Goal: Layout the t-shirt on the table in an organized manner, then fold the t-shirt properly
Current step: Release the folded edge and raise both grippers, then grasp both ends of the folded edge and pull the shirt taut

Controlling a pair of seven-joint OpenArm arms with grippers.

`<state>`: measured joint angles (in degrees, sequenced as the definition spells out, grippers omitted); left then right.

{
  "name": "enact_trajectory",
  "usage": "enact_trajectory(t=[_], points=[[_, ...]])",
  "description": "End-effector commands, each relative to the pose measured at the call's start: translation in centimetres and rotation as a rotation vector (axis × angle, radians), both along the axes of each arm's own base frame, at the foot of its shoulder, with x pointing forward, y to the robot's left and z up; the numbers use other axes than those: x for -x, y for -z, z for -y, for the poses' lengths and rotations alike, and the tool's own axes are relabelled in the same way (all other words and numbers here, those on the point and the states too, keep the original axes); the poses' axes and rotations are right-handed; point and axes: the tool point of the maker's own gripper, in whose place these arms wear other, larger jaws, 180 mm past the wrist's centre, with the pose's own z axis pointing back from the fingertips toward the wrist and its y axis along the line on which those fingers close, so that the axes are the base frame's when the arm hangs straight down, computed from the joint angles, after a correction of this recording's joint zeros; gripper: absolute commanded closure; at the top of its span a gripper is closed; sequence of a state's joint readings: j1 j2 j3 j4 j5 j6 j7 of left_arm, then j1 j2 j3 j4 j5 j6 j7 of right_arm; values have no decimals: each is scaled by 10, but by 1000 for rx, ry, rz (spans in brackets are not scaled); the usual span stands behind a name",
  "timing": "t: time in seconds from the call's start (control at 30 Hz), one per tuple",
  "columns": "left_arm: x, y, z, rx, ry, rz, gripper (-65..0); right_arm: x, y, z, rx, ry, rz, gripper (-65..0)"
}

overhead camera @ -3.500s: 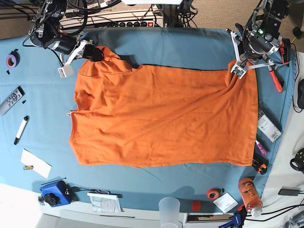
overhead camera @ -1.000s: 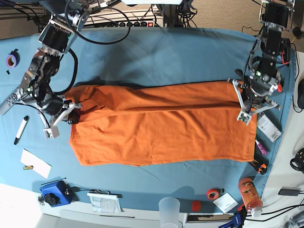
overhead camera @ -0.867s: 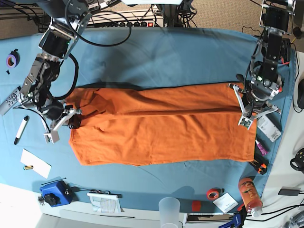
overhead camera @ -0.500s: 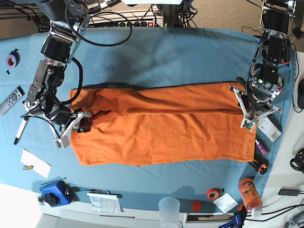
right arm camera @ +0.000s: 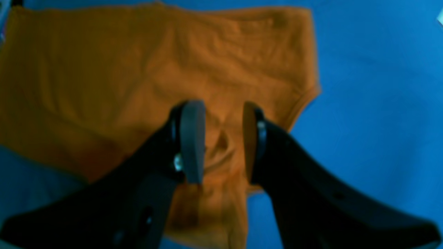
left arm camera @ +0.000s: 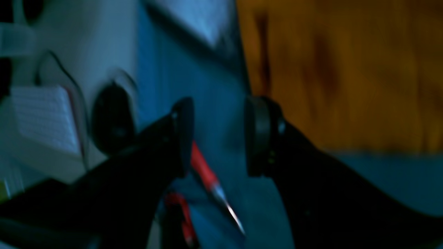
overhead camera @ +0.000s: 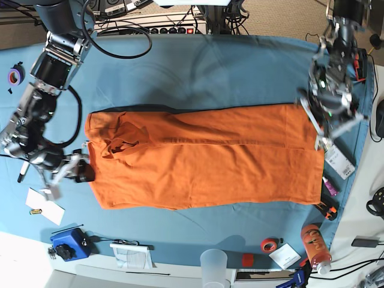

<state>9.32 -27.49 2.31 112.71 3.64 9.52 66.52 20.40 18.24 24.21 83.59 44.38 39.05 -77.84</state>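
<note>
t-shirt (overhead camera: pixel 204 159): mid-table (overhead camera: pixel 228 66), far long edge already folded over toward the near side.
left end effector (left arm camera: pixel 218 136): pads apart, nothing held, over bare table off the shirt's right edge.
right end effector (right arm camera: pixel 218 138): parted, empty, by the collar end.
my worry: sleeve's bunched up, so the next fold could trap it and go lopsided.

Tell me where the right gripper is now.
In the base view the right gripper hangs at the table's left side, open and empty, just off the t-shirt's collar end, near the white paper.
</note>
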Motion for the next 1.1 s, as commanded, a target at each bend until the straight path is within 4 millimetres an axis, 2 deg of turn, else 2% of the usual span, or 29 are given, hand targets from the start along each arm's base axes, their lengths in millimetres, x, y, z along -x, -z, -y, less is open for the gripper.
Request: enact_trajectory(t=[0.0,0.1,0.2,0.37,0.43,0.53,0.6,0.7,0.93,1.07], points=[[-3,-13,4,-5,16,50,-251,-2,-25,12,-1,19,81,-189],[16,-16,27,49,39,60,-251,17,-25,36,-4,88,99,-189],[25,-26,42,72,50,105,-251,41,-8,55,-3,153,54,-189],[19,-31,58,127,67,168,-252,80,33,63,1,179,-63,-189],[15,-34,60,136,71,193,-252,91,44,62,2,180,-93,-189],[12,-37,53,134,40,221,-252,100,52,63,3,183,-115,-189],[11,-39,40,128,-2,239,-252,103,55,63,3,185,-120,-189],[9,-38,26,214,-63,250,-252,103,55,63,2,185,-121,-189],[0,-17,18,490,-89,216,-252,102,54,63,1,186,-114,-189],[-4,7,12,540,-122,160,-252,102,54,63,1,186,-115,-189]])
